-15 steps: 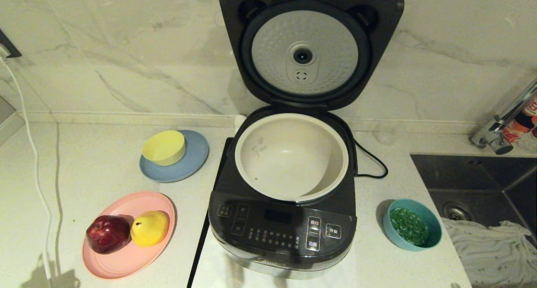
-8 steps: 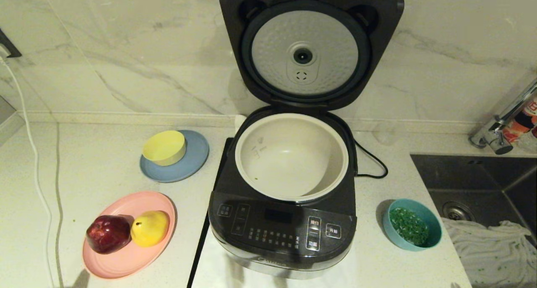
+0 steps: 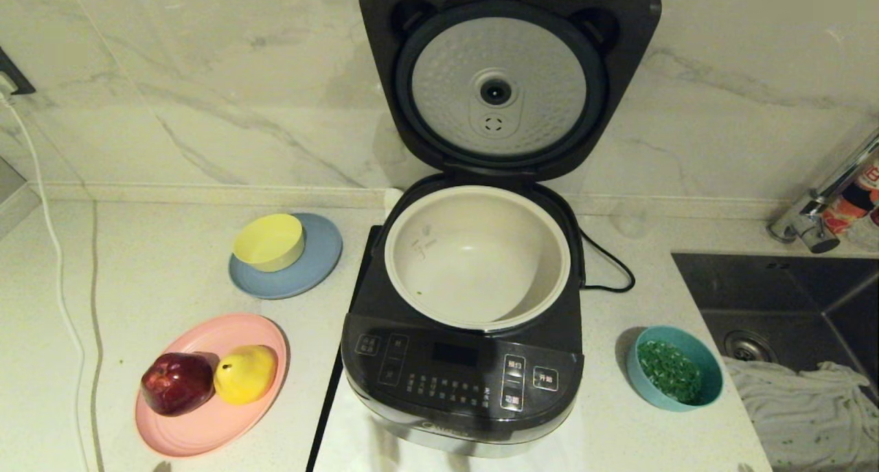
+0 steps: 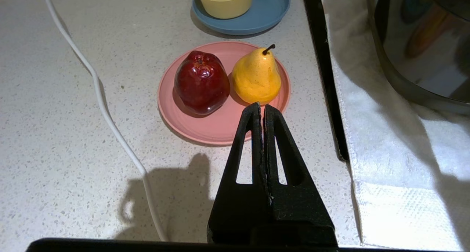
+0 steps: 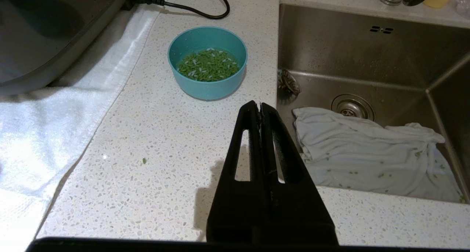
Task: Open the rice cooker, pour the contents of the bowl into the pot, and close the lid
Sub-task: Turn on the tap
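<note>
While the left claw (image 4: 262,106) hangs closed just short of the pink plate (image 4: 205,129), the rice cooker (image 3: 461,383) stands open beyond; the right claw (image 5: 260,104), also closed, faces the bowl (image 5: 207,87) of green bits (image 5: 208,64).

The left tool (image 4: 261,107) hangs above the speckled desk (image 4: 55,109) with its two black fingers pressed together and nothing between them. Just beyond its tips sits a pink plate (image 4: 205,129) carrying a dark red apple (image 4: 201,82) and a yellow pear (image 4: 256,77), side by side and touching. Farther beyond the plate, a yellow bowl (image 4: 224,0) stands on a blue-grey plate (image 4: 270,10). A white cable (image 4: 99,98) runs across the desk on the apple's side of the tool. On the pear's side lies a white towel (image 4: 385,142), with the rice cooker (image 4: 415,50) resting on it. The tool's shadow falls on the desk near the cable.
</note>
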Tool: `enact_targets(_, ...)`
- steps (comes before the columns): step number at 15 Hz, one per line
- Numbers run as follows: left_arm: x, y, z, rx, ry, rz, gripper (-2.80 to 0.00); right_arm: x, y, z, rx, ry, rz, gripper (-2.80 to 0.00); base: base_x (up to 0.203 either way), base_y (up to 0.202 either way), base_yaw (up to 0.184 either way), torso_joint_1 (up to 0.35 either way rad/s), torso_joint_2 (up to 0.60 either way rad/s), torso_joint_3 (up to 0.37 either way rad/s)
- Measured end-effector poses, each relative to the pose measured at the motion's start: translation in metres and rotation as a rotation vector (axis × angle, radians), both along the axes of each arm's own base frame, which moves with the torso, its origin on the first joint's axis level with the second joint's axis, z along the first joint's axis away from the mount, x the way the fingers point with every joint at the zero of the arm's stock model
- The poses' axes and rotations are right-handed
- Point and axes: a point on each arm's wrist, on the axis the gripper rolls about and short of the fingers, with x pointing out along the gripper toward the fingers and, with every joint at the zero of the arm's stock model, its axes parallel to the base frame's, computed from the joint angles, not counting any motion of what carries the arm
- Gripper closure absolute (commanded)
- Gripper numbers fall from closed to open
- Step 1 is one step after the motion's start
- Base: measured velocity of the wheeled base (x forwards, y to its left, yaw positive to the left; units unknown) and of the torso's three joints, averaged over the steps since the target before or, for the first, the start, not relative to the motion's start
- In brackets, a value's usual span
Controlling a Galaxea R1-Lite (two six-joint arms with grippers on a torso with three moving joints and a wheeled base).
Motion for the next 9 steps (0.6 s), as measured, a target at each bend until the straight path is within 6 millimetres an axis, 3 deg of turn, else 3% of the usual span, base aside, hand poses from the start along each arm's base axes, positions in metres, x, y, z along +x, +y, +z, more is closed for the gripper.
enact_targets(9, 0.0, 0.0001, -0.0001, -0.042, 0.001, 0.005, 0.0, 0.0, 0.0, 0.0, 0.0, 0.0, 0.0, 0.0, 0.0, 0.0, 0.0, 0.0, 0.0, 0.0)
